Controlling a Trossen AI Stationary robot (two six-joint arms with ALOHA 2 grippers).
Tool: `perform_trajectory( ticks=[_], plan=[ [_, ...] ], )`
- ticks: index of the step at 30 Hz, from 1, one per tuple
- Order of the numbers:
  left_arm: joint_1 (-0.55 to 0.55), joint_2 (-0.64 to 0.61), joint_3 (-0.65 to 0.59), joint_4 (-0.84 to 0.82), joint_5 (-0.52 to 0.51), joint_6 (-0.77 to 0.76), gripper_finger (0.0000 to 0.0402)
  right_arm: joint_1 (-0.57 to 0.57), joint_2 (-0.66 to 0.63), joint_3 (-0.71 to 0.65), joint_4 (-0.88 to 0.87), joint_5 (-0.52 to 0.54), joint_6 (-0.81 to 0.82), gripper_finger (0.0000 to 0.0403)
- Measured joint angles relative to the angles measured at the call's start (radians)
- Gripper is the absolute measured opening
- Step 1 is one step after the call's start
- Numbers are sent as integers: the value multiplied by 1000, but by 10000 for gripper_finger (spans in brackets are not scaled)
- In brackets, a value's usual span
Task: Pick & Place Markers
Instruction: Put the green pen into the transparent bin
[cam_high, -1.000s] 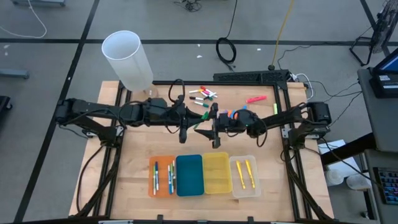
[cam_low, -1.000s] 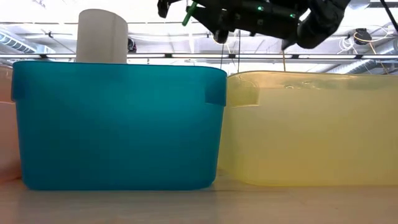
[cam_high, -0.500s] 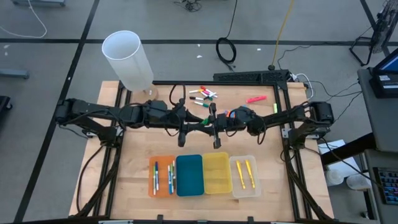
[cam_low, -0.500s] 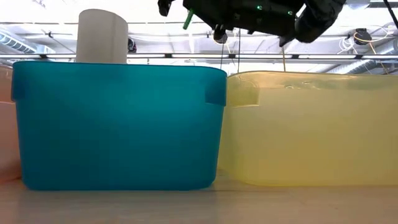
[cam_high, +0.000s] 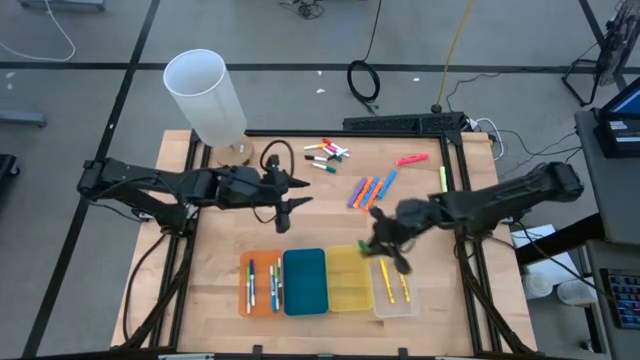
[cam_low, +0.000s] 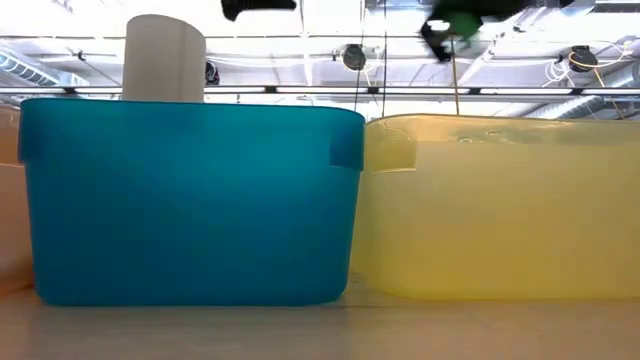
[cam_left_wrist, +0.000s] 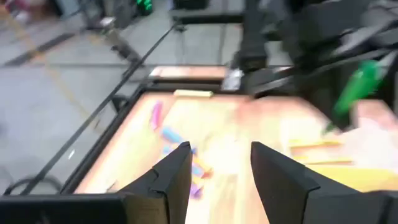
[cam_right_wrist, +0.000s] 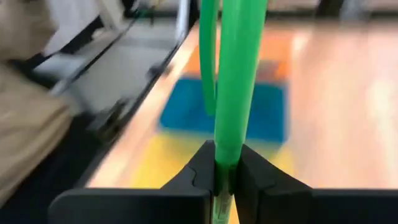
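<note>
Green marker stands clamped between right claw fingers.

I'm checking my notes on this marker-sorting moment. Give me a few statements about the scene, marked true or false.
1. The right gripper is shut on a green marker. True.
2. The left gripper holds a marker. False: its fingers stand apart with nothing between them.
3. The blue tray holds several markers. False: none show in it.
4. The clear tray holds two yellow markers. True.
5. The right gripper is above the yellow tray. True.
</note>
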Motion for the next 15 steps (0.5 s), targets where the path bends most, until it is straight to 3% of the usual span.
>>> perform_trajectory(
  ticks=[4, 10, 15],
  plan=[
    [2, 1, 0, -80, -26, -50, 162, 151, -57, -21, -113, 42, 160, 19],
    [3, 1, 0, -121, -34, -54, 140, 338, -66, -171, 88, 178, 328, 20],
    [3, 1, 0, -120, -33, -31, 123, 396, -63, -307, 217, 356, 442, 49]
  ],
)
